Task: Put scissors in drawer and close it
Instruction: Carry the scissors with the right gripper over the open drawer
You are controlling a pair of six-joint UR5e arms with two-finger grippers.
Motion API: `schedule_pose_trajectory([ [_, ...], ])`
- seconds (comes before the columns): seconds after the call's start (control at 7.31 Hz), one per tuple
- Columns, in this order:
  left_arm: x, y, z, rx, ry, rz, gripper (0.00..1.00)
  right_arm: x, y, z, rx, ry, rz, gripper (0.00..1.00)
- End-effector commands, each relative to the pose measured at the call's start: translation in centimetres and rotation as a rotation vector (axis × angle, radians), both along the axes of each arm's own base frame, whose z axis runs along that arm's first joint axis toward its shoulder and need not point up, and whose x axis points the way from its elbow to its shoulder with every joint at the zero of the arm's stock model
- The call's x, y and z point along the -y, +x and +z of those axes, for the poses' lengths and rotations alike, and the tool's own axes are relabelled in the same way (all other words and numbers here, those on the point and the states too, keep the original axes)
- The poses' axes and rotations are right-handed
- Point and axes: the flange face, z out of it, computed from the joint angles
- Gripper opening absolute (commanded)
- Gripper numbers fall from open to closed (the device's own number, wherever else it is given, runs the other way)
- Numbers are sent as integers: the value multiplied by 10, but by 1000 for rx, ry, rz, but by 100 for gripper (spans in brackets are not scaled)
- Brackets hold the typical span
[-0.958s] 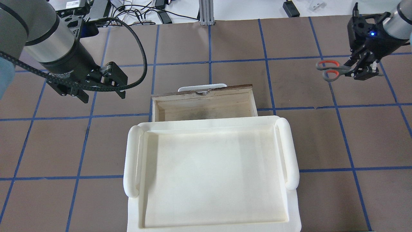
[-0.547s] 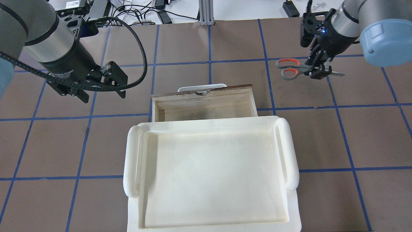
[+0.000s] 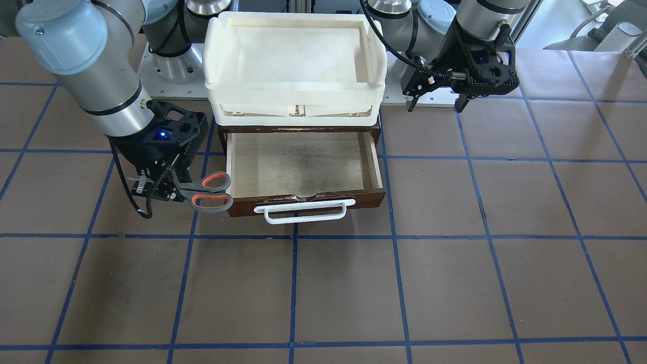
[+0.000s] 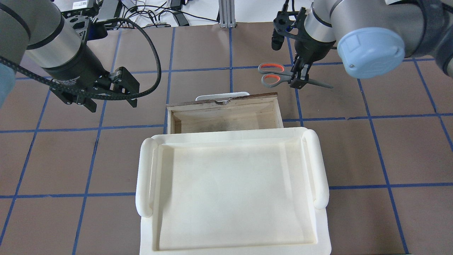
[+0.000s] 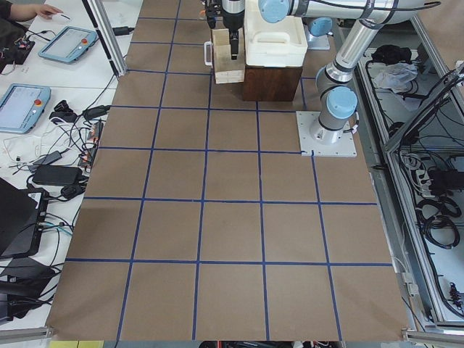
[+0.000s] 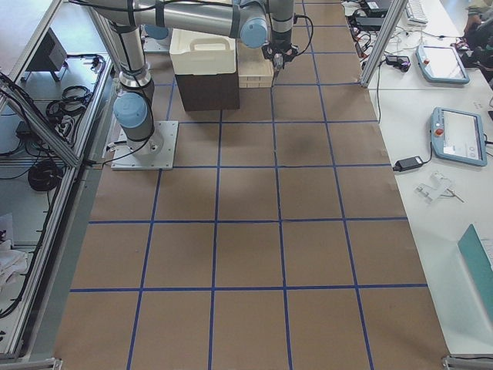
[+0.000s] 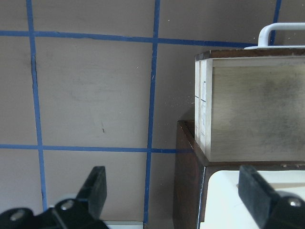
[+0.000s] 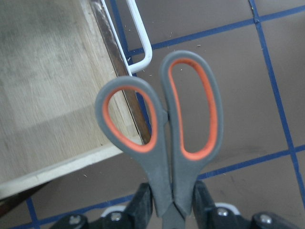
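The right gripper (image 4: 298, 76) has its fingers (image 8: 143, 204) clamped on the scissors (image 4: 274, 73), which hang above the desk (image 4: 354, 148) by a front corner of the open drawer (image 3: 303, 164). The left gripper (image 4: 113, 102) hovers off the drawer's opposite side, fingers spread wide.

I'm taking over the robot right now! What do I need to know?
Right gripper: jaws shut on the scissors, with the handles pointing toward the drawer.
Left gripper: jaws open, empty, hovering off the drawer's other side.
Drawer: pulled open, nothing inside.
Scissors: in the air by the drawer's front corner, not inside yet.
Done: scissors picked up and carried to the drawer.
Left: move them over the drawer, lower, let go, then push the drawer shut.
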Motion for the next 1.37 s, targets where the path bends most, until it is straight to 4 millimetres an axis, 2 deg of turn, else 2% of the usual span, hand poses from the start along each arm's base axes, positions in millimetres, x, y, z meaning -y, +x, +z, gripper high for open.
schedule_pose_trajectory([
  [0.0, 2, -1, -2, -7, 1, 4, 100, -18, 62, -8, 0, 9, 46, 9],
  [0.14, 1, 0, -1, -2, 2, 0, 100, -31, 90, -9, 7, 13, 41, 9],
  [0.41, 1, 0, -4, 0, 13, -2, 100, -50, 123, -16, -3, 38, 23, 11],
  [0.55, -2, -1, 2, -1, -7, -3, 100, -59, 139, -21, -3, 45, 23, 11],
  [0.96, -1, -2, 9, -14, -27, -2, 100, -71, 161, -41, -15, 62, 114, 7],
  [1.23, -1, -4, 11, -25, -30, 7, 100, -71, 163, -44, -14, 67, 105, 8],
])
